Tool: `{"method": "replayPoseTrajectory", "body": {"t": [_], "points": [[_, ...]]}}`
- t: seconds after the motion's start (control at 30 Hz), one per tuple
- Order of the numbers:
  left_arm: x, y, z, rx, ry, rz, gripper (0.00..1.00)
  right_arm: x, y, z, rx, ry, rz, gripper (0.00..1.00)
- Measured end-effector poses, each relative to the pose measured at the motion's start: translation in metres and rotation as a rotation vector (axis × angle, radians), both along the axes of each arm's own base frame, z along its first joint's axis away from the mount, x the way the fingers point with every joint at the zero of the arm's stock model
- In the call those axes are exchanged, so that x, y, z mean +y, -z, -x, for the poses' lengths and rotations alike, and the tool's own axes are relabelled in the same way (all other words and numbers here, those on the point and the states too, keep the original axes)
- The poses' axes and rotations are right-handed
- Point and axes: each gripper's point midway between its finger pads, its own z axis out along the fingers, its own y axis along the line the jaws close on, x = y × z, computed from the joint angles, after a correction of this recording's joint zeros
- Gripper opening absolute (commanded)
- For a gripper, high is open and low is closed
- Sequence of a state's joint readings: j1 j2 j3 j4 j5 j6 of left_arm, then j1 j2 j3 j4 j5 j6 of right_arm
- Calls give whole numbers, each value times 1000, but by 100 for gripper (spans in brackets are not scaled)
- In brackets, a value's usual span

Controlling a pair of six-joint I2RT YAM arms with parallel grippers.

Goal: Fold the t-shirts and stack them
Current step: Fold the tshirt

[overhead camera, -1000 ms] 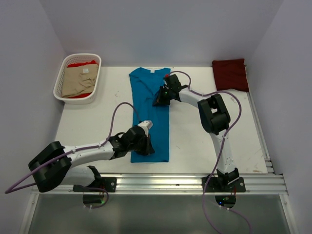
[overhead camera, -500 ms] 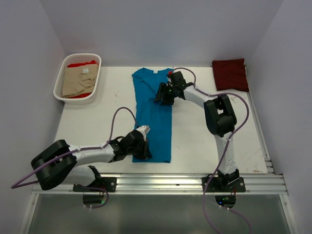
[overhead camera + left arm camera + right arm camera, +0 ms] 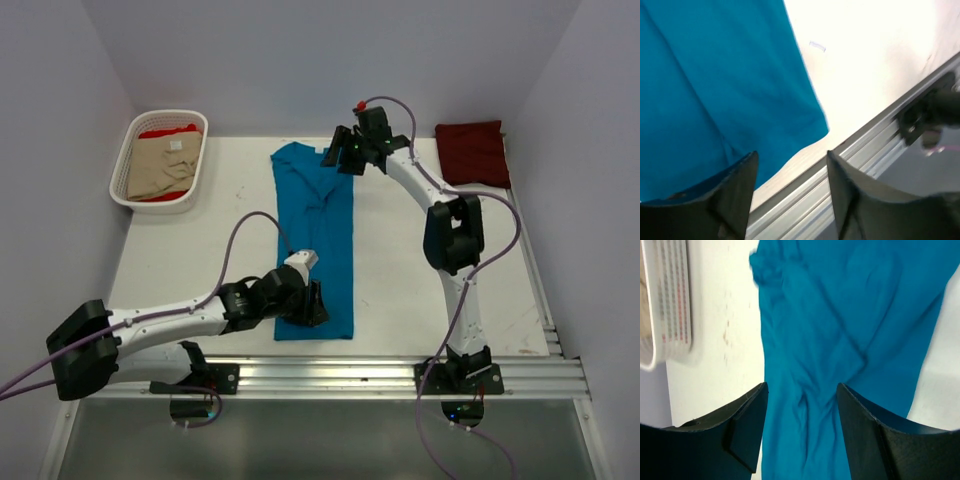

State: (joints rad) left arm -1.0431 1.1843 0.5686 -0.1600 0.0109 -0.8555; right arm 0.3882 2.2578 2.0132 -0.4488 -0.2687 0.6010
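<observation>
Top external, left to right: white basket [image 3: 152,205] far left holds the beige t-shirt [image 3: 160,170] on top of the red t-shirt [image 3: 168,130]. Both are unfolded, so not started.

My left gripper [image 3: 313,302] sits at the near end of the teal t-shirt [image 3: 330,250]. Fingers are apart, and the left wrist view shows only the hem corner and the table edge between them, nothing pinched.

The teal t-shirt lies mid-table as a long narrow strip running far to near. Sides look folded in; crosswise folds not done, I'd say.

My right gripper [image 3: 338,160] hovers over the collar end. Fingers apart, cloth below them, no grip.

Far right corner: maroon t-shirt [image 3: 472,152], a compact folded rectangle, looks finished and likely the stack base.

Estimate: one of four done, teal about half. Left to do: shorten teal, stack it on maroon, then beige and red.
</observation>
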Motion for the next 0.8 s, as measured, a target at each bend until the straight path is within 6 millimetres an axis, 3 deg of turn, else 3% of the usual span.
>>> {"method": "replayPoseTrajectory", "body": {"t": [0.03,0.1,0.2,0.23,0.3,0.4,0.43,0.53,0.67,0.73,0.8], "points": [[-1,-11,-6,-27,-15,6,76,-5,-1,-12,-5,21,7,60],[-3,-32,-18,-83,-50,18,81,-12,0,-35,-23,47,8,60],[-1,-58,-37,-169,-104,15,86,-23,17,-54,-3,75,19,57],[0,-65,-43,-200,-118,10,86,-28,27,-57,14,84,26,53],[1,-75,-53,-248,-137,1,84,-40,48,-54,63,96,46,33],[3,-87,-75,-313,-151,-25,69,-56,81,-36,141,105,81,0],[3,-90,-86,-328,-156,-36,53,-60,92,-27,171,105,93,0],[9,-95,-130,-359,-185,-71,29,-68,111,2,233,102,113,0],[13,-107,-203,-389,-224,-113,21,-77,94,35,228,98,116,0],[7,-120,-248,-419,-239,-118,19,-77,79,44,195,92,102,0],[0,-127,-281,-446,-246,-118,19,-77,67,50,169,87,89,0]]}}
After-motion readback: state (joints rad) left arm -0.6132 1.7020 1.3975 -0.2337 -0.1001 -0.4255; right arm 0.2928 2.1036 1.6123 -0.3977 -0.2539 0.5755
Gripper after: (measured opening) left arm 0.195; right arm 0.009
